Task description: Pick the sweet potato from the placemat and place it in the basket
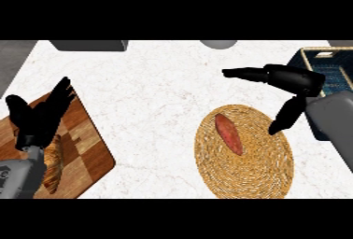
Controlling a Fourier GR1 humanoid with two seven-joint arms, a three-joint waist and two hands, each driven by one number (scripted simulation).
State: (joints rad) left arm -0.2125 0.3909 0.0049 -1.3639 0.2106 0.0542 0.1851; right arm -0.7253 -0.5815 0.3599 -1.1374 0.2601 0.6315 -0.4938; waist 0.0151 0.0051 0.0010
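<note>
A reddish sweet potato (pixel 229 134) lies lengthwise on a round woven straw placemat (pixel 255 163) at the lower right of the counter. My right hand (pixel 293 80) hovers above and to the right of it, open, fingers stretched left and the thumb pointing down toward the placemat's right rim; it touches nothing. The dark blue basket (pixel 331 63) with a tan rim sits at the right edge, partly behind my right hand and forearm. My left hand (pixel 38 116) rests open at the left, fingers up, over the cutting board.
A wooden cutting board (pixel 89 149) lies at the lower left with a baguette (pixel 53 163) on it, partly hidden by my left forearm. A grey box (pixel 89 45) and a grey round object (pixel 219 44) stand at the counter's far edge.
</note>
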